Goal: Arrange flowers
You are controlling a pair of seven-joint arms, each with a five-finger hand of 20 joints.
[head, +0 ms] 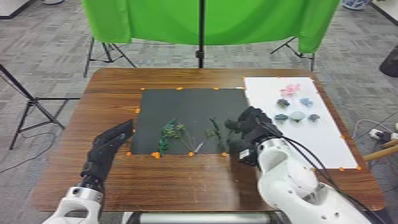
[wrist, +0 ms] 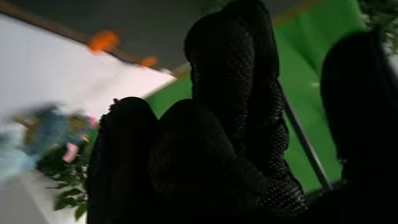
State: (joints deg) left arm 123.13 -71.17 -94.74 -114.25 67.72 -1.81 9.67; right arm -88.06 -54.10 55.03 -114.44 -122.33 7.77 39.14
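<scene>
Find open room across the upper part of the dark mat (head: 191,102), mid-frame. Meet green stems (head: 163,144) along its lower part, left hand (head: 111,136) near its lower left edge, right hand (head: 254,126) at its right edge. On white sheet (head: 330,146), right of frame, find flowers (head: 297,116) obstructing upper half, open stretch below.

The left arm (head: 82,197) and right arm (head: 293,176) are both white, smooth and rounded. Black cables (head: 310,158) run along the right arm, on its right side. The left hand (head: 110,138) and right hand (head: 253,124) wear black fabric gloves, 1 each; the right hand's (wrist: 213,165) has a textured mesh weave. A small white label (head: 245,153) sits at the right wrist's left side.
</scene>
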